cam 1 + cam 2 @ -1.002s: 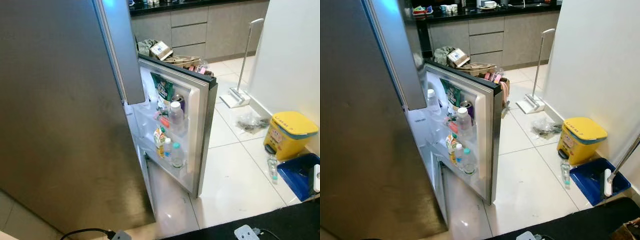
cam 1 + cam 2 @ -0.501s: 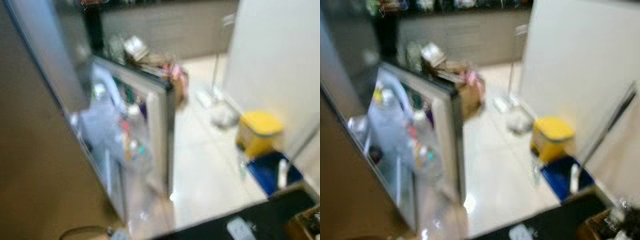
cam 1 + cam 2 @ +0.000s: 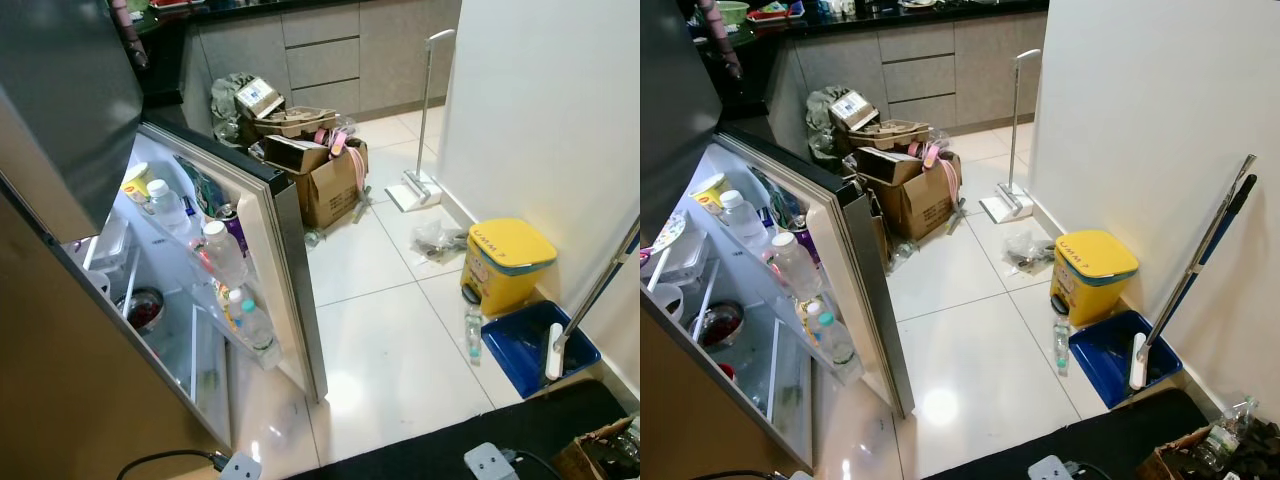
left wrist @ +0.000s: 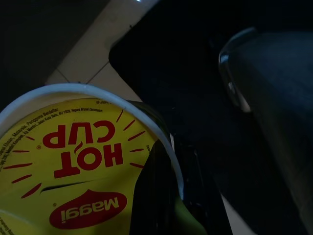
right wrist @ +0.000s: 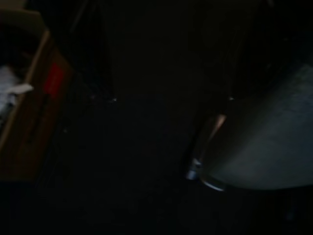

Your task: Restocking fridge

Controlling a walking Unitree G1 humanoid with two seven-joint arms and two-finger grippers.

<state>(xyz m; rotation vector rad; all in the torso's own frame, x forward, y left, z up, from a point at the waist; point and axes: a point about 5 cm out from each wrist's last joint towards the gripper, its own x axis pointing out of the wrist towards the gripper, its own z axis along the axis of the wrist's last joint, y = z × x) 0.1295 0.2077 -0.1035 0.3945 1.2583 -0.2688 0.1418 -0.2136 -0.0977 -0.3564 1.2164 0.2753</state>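
Observation:
The fridge stands at my left with its lower door swung wide open. The door racks hold several bottles and a yellow-lidded cup. Inside the lit fridge sit a bowl and clear drawers. In the left wrist view, my left gripper is shut on a yellow Maggi Hot Cup noodle cup, one black finger lying over its lid, above a black mat. The right wrist view is very dark, with the edge of a cardboard box.
Cardboard boxes are heaped behind the door. A mop leans on the white wall. A yellow pedal bin, a blue tray and a small bottle sit at the right. A black mat lies in front.
The camera has swung round, blurred half a second ago, so the fridge's lit inside and more floor at the right show now. Nothing in the scene has moved.

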